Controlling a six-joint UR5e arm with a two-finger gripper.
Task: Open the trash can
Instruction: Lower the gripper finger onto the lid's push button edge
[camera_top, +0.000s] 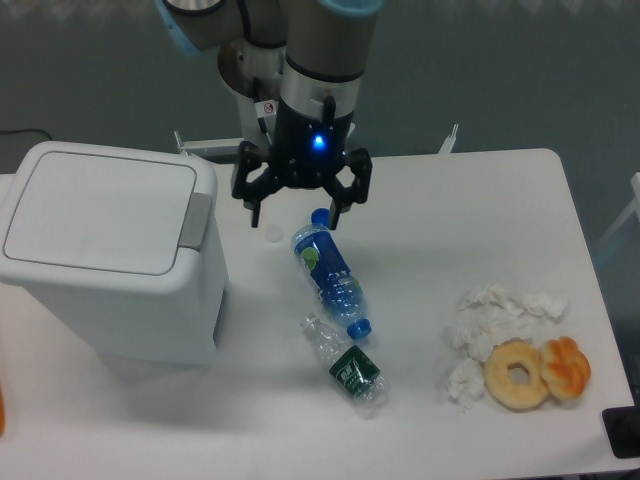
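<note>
White plastic forms the trash can (108, 255), which sits at your table's (480, 200) left edge with its lid flat and shut (grey button strip on the right). Your gripper (297, 207) hangs spread and empty just right of it, above a blue-capped bottle (328, 271).

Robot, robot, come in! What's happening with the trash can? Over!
Gripper open, empty, above table right of trash can. Lid shut, grey button strip untouched. Blue bottle lies nearby, not blocking.
</note>
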